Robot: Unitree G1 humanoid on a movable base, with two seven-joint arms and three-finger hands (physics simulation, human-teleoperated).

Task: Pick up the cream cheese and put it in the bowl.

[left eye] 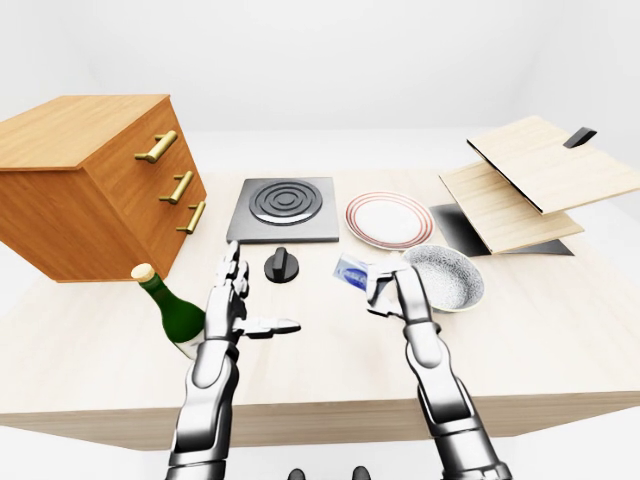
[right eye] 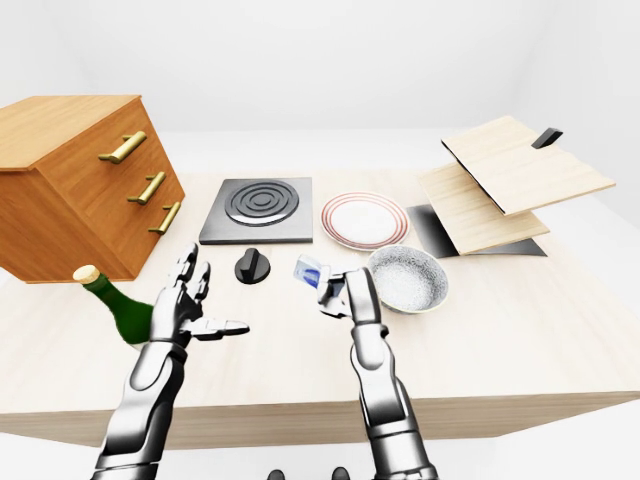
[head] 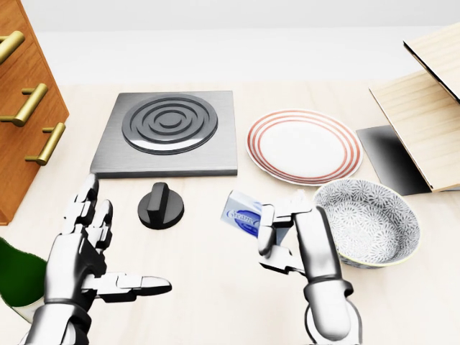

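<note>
The right hand is grasping the cream cheese by one end, holding it above the table just left of the bowl, and this small stiff box is probably light but slippery, while the left hand is hanging released.

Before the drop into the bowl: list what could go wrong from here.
The right hand pinches the cream cheese by one end only, so the tilted box might slip out. The bowl lies to the right in the head view; a short carry could clip its rim. The plate sits close, so a stray drop may land there.
</note>
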